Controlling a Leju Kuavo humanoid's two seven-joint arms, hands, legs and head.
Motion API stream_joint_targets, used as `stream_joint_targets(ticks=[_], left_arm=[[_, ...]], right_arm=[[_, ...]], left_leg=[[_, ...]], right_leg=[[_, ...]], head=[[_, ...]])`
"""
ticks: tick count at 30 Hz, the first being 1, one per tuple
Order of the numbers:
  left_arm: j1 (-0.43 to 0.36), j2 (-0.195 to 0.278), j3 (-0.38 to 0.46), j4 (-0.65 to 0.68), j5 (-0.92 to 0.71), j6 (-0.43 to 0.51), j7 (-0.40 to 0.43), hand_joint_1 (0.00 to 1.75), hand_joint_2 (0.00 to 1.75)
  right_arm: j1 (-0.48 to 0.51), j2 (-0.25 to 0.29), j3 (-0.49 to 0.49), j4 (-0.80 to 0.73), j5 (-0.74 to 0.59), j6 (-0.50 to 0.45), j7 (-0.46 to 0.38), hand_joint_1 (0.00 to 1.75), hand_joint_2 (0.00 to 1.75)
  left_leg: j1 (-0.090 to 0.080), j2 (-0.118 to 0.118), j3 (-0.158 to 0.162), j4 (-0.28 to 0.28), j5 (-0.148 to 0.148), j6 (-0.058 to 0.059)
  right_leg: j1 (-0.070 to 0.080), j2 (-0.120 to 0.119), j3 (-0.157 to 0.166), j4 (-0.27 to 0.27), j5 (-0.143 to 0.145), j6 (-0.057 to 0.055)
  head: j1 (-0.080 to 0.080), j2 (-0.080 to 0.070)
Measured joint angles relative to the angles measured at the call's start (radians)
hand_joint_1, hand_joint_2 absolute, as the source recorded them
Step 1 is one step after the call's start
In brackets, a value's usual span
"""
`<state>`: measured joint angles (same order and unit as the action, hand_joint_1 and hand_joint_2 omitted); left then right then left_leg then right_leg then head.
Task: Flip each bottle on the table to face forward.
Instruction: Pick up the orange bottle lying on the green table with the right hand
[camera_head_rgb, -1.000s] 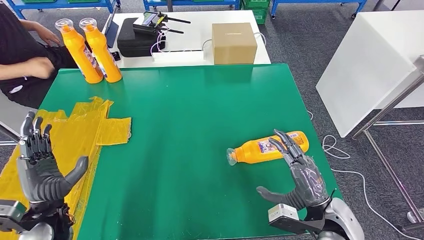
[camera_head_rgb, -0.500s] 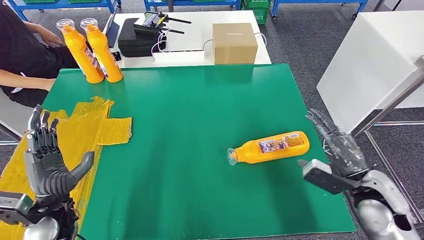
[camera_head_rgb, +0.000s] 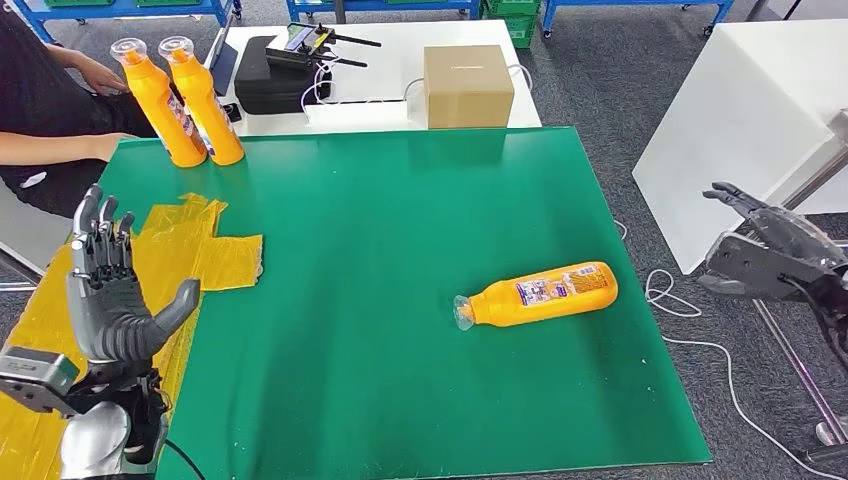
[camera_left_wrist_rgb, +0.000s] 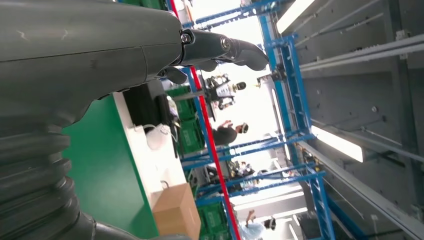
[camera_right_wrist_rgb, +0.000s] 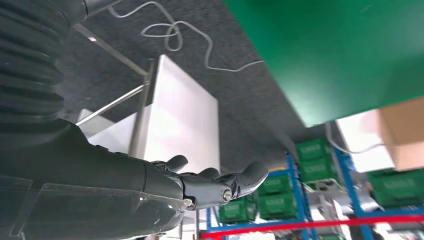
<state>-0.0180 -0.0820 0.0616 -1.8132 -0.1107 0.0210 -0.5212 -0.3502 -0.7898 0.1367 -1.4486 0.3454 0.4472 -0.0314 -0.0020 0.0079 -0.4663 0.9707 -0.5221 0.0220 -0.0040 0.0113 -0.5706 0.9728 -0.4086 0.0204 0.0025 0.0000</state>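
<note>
Green tabletop (camera_head_rgb: 380, 300): fills most of the head view; bare green over its middle and right half.

White side table (camera_head_rgb: 740, 110): at 2 o'clock, off the green tabletop's right edge, standing on grey floor.

White desk (camera_head_rgb: 380, 80): at 12 o'clock, butted against the far edge of the tabletop. Carries a cardboard box (camera_head_rgb: 468, 85) and a black case (camera_head_rgb: 275, 75) with white cables beside it.

Yellow plastic sheet (camera_head_rgb: 170, 270): crumpled, spread along the tabletop's left edge at 9 o'clock.

Person (camera_head_rgb: 45, 110): seated at 10 o'clock, dark top, one forearm near the tabletop's far-left corner.

Left hand (camera_head_rgb: 105, 300): at 8 o'clock, raised upright over the yellow sheet, palm facing inward, fingers (camera_head_rgb: 95, 235) straight and close together, thumb out; holds nothing.

Right hand (camera_head_rgb: 770, 255): at 3 o'clock, off the tabletop's right edge and above the floor, well apart from the lying bottle; fingers extended and apart, holding nothing.

Lying bottle (camera_head_rgb: 540, 295): orange, on its side at 4 o'clock on the tabletop, clear cap toward the centre, base toward the right edge, label up.

Two standing bottles (camera_head_rgb: 185, 100): orange, upright, touching side by side at 11 o'clock on the tabletop's far-left corner, clear caps on top.
</note>
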Motion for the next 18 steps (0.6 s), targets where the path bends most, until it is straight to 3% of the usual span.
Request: stream_joint_targets(ticks=[10, 18], left_arm=[[-0.065, 0.009, -0.036, 0.061, 0.010, -0.003, 0.010, 0.00, 1.75], [-0.107, 0.012, -0.070, 0.102, 0.015, 0.000, 0.016, 0.00, 1.75]], right_arm=[[-0.157, -0.058, 0.180, 0.157, -0.045, 0.035, 0.014, 0.00, 1.75], [-0.249, -0.031, 0.366, 0.294, -0.034, 0.012, 0.002, 0.00, 1.75]], left_leg=[[0.000, -0.001, -0.002, 0.000, 0.000, 0.000], [0.000, -0.001, -0.002, 0.000, 0.000, 0.000]], right_leg=[[0.000, -0.001, -0.002, 0.000, 0.000, 0.000], [0.000, -0.001, -0.002, 0.000, 0.000, 0.000]], head=[[0.000, 0.000], [0.000, 0.000]])
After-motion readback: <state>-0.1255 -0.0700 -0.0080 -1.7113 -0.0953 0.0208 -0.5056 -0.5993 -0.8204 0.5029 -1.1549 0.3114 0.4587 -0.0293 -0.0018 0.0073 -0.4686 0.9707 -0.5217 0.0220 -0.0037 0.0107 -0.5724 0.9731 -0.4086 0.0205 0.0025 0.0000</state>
